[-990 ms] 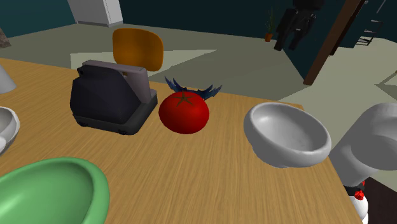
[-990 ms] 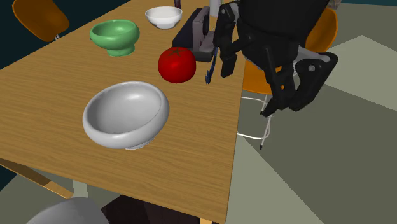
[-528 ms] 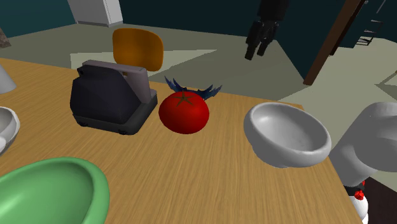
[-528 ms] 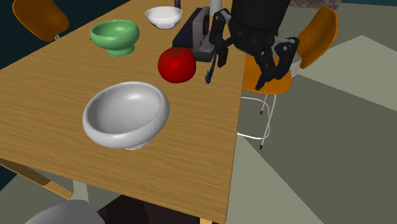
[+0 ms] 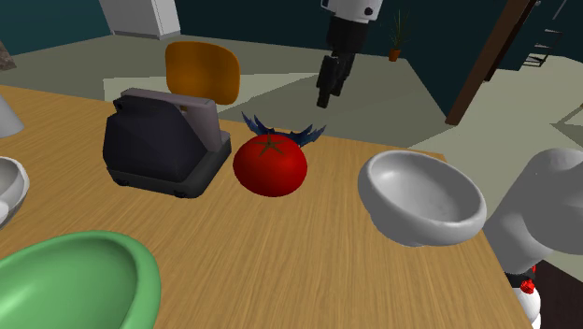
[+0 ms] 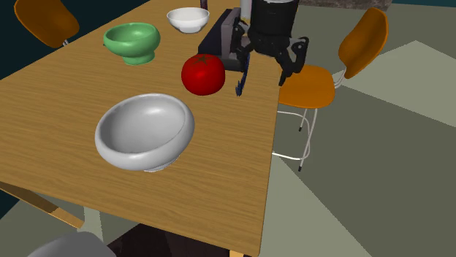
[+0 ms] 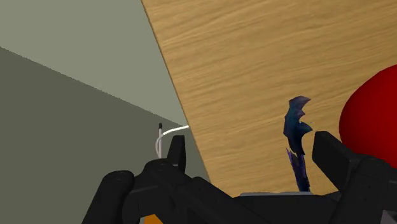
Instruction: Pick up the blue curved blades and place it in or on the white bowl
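Currently jaws wide open, empty; blue curved blades (image 7: pixel 296 127) lie between them, untouched.

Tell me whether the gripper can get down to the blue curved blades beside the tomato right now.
Probably yes. The gripper hangs open above the blue curved blades, with nothing over them. The red tomato sits close beside them and may crowd one finger.
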Robot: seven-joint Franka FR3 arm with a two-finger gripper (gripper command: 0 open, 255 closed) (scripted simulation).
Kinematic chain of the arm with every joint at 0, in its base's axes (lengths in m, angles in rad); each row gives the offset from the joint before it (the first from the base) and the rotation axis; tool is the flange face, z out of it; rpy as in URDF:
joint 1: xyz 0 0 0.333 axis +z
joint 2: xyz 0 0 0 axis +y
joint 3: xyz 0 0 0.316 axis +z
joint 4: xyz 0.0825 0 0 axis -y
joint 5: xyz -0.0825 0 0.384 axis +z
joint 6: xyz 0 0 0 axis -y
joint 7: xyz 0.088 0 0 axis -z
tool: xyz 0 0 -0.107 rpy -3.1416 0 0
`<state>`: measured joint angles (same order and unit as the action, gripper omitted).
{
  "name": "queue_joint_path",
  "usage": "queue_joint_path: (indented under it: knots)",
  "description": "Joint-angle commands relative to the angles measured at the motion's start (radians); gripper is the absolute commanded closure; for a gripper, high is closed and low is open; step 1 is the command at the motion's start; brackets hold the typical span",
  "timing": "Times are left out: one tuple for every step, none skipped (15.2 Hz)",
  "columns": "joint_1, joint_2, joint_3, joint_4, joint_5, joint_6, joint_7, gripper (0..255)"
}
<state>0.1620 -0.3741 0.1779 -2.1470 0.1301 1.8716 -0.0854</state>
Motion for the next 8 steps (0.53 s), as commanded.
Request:
queue_joint_path:
  knots:
    - [0.019,0.059,0.026,0.034,-0.010,0.030,-0.017,0]
    - [0.027,0.087,0.038,0.049,-0.016,0.045,-0.026,0]
    - [0.036,0.115,0.050,0.064,-0.023,0.060,-0.035,0]
    - [0.044,0.143,0.062,0.079,-0.030,0.073,-0.043,0]
    - [0.053,0.171,0.074,0.095,-0.039,0.087,-0.050,0]
    - [0.061,0.199,0.086,0.112,-0.048,0.099,-0.057,0]
    - [0.070,0.226,0.098,0.128,-0.058,0.111,-0.064,0]
    - [0.075,0.244,0.105,0.139,-0.065,0.118,-0.068,0]
